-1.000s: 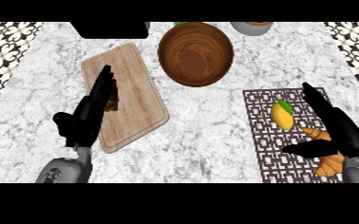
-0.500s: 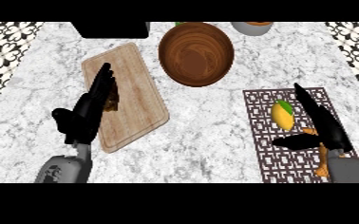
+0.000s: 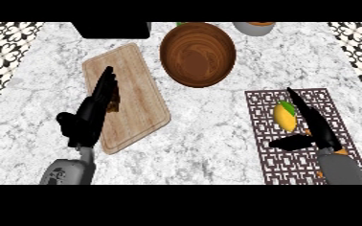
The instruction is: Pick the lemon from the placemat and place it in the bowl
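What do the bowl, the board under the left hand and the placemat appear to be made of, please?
The bowl looks like dark turned wood: brown with ring-like grain. The board looks like pale wood with lengthwise streaks. The placemat is harder to judge: a dark brown lattice pattern, perhaps woven or printed.

White and grey veined marble counter [image 3: 212, 124]. On it, a dark brown wooden bowl [image 3: 197, 53] with visible grain rings, smooth inside. Left of the bowl, a pale matt wooden cutting board [image 3: 126, 96]. Right of the bowl, a dark latticed placemat [image 3: 297, 129].
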Controlling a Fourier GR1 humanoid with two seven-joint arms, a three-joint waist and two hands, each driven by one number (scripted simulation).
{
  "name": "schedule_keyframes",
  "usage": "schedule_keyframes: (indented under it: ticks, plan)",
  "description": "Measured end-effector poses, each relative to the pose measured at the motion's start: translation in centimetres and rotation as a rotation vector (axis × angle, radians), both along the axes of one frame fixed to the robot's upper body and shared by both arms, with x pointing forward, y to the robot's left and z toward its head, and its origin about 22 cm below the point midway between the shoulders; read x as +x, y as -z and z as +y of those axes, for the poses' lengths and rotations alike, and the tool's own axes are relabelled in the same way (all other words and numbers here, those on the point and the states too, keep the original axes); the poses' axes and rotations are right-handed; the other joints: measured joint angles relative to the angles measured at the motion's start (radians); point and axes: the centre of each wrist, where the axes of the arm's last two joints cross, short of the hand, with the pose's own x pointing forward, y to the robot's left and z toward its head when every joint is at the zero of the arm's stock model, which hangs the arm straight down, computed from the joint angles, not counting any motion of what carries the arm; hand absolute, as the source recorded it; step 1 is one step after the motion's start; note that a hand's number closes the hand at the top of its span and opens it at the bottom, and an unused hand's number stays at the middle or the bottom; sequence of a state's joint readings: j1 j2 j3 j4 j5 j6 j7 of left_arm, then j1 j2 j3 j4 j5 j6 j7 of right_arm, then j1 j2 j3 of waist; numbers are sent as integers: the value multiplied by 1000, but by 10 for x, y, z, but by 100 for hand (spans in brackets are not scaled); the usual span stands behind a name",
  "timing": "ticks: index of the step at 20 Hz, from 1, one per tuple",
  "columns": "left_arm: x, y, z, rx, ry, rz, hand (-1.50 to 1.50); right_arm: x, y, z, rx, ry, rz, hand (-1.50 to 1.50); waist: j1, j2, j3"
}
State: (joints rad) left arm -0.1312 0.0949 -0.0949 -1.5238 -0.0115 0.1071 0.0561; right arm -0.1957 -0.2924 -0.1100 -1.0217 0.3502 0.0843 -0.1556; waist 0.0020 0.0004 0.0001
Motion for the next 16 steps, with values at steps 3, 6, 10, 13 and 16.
schedule_keyframes:
  ticks: [3,6,10,13,16]
  plan:
    - [0,-3,2,-3,-2,-1,0,2,2,5,-40,-69,-18,150,1,-1,-2]
    - [-3,-2,1,-3,5,-5,0,9,3,8,-102,-139,-46,150,3,-3,-5]
    - [-5,-3,2,-1,-2,-9,0,8,9,11,-113,-193,-77,150,2,-6,-7]
    - [-2,-10,5,2,-3,-6,0,10,10,34,-87,-275,-85,150,-2,-8,-9]
    - [0,-10,-1,-3,17,-3,0,19,7,92,-47,-479,-87,150,10,-8,-12]
